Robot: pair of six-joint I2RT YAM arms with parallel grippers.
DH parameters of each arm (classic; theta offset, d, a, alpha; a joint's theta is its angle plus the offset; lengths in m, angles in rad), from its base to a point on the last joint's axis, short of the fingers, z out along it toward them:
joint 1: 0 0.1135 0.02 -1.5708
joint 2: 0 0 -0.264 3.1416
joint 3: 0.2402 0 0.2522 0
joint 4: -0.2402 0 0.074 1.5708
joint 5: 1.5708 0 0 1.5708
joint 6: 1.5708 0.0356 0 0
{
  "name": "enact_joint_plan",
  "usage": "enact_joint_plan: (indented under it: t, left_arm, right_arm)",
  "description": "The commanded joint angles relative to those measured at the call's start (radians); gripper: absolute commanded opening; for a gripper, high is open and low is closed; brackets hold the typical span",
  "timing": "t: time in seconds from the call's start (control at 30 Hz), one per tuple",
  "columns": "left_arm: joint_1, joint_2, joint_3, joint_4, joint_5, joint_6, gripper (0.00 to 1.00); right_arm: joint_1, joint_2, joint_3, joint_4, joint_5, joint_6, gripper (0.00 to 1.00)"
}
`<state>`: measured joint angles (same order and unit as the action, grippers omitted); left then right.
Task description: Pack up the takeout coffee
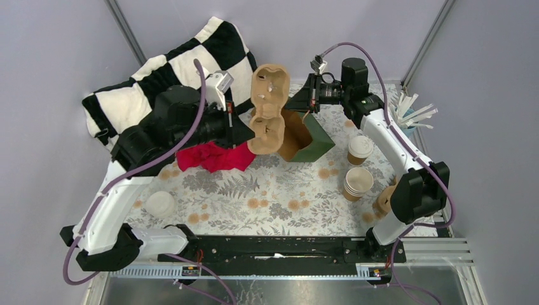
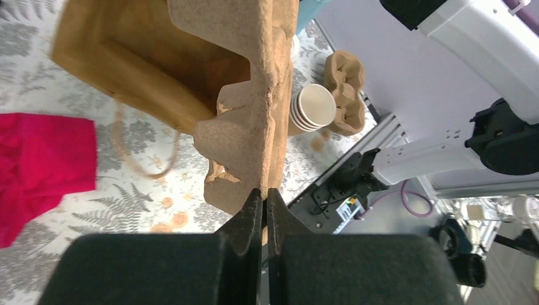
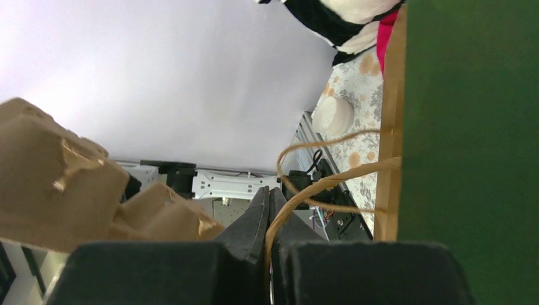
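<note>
The takeout coffee (image 1: 360, 149), a brown cup with a white lid, stands on the table right of the green paper bag (image 1: 313, 141). My left gripper (image 1: 246, 131) is shut on the edge of a molded cardboard cup carrier (image 1: 269, 108) and holds it upright above the bag's open mouth; the left wrist view shows the fingertips (image 2: 253, 202) pinching the carrier (image 2: 254, 95), with the bag's brown inside (image 2: 140, 57) off to the upper left. My right gripper (image 1: 305, 96) is shut on the bag's twine handle (image 3: 318, 187), beside the green bag wall (image 3: 470, 121). The coffee is out of the right wrist view; only a sliver of its lid shows in the left.
A stack of lidless cups (image 1: 357, 183) and a second carrier (image 1: 384, 199) sit at the right. A red cloth (image 1: 213, 157) lies left of the bag, a checkered cloth (image 1: 171, 70) behind it. A loose white lid (image 1: 159, 204) lies near left. Stirrers (image 1: 410, 109) stand at far right.
</note>
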<state>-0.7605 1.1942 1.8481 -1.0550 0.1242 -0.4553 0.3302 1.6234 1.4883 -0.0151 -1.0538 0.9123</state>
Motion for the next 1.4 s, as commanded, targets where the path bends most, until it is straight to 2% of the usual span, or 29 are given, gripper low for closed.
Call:
enact_joint_plan:
  t: [0.0, 0.07, 0.13, 0.2, 0.3, 0.43, 0.53, 0.73, 0.9, 0.93, 1.0, 1.1, 1.13, 1.23, 1.37]
  left_arm:
    - [0.041, -0.001, -0.048, 0.219, 0.126, -0.110, 0.00]
    - [0.092, 0.008, -0.049, 0.240, 0.124, -0.171, 0.00]
    - [0.169, 0.022, -0.042, 0.242, 0.165, -0.231, 0.00]
    - [0.252, 0.037, -0.030, 0.236, 0.230, -0.295, 0.00]
    - [0.381, 0.039, -0.050, 0.287, 0.383, -0.428, 0.00]
    - [0.456, -0.005, -0.163, 0.533, 0.577, -0.656, 0.00]
    - [0.464, -0.023, -0.215, 0.665, 0.601, -0.752, 0.00]
    - [0.464, -0.028, -0.234, 0.730, 0.612, -0.786, 0.00]
    - [0.463, -0.002, -0.245, 0.839, 0.671, -0.843, 0.00]
    - [0.463, 0.004, -0.242, 0.842, 0.675, -0.842, 0.00]
    - [0.463, 0.021, -0.235, 0.844, 0.686, -0.833, 0.00]
    - [0.461, 0.051, -0.219, 0.844, 0.714, -0.809, 0.00]
    - [0.461, 0.061, -0.211, 0.845, 0.726, -0.800, 0.00]
    - [0.460, 0.088, -0.202, 0.845, 0.748, -0.775, 0.00]
    - [0.434, 0.135, -0.175, 0.845, 0.775, -0.747, 0.00]
  right_arm:
    - [-0.002, 0.000, 0.051, -0.071, 0.071, 0.023, 0.00]
    - [-0.002, -0.018, 0.005, 0.100, 0.117, 0.197, 0.00]
    - [0.002, -0.036, -0.067, 0.345, 0.147, 0.432, 0.00]
    - [0.003, -0.036, -0.091, 0.488, 0.167, 0.551, 0.00]
    - [0.003, -0.045, -0.057, 0.456, 0.218, 0.562, 0.00]
    - [0.011, -0.091, -0.058, 0.452, 0.322, 0.597, 0.00]
    - [0.010, -0.097, -0.067, 0.437, 0.330, 0.611, 0.00]
    - [-0.005, -0.126, -0.250, 0.522, 0.233, 0.680, 0.00]
    - [-0.089, -0.213, -0.361, 0.392, 0.220, 0.598, 0.00]
    - [-0.108, -0.222, -0.365, 0.369, 0.210, 0.578, 0.05]
    - [-0.137, -0.242, -0.343, 0.277, 0.198, 0.504, 0.22]
    - [-0.167, -0.273, -0.279, 0.063, 0.206, 0.363, 0.51]
    - [-0.173, -0.283, -0.252, -0.039, 0.213, 0.301, 0.58]
    - [-0.187, -0.324, -0.179, -0.304, 0.275, 0.116, 0.69]
    - [-0.209, -0.333, -0.089, -0.546, 0.331, -0.059, 0.84]
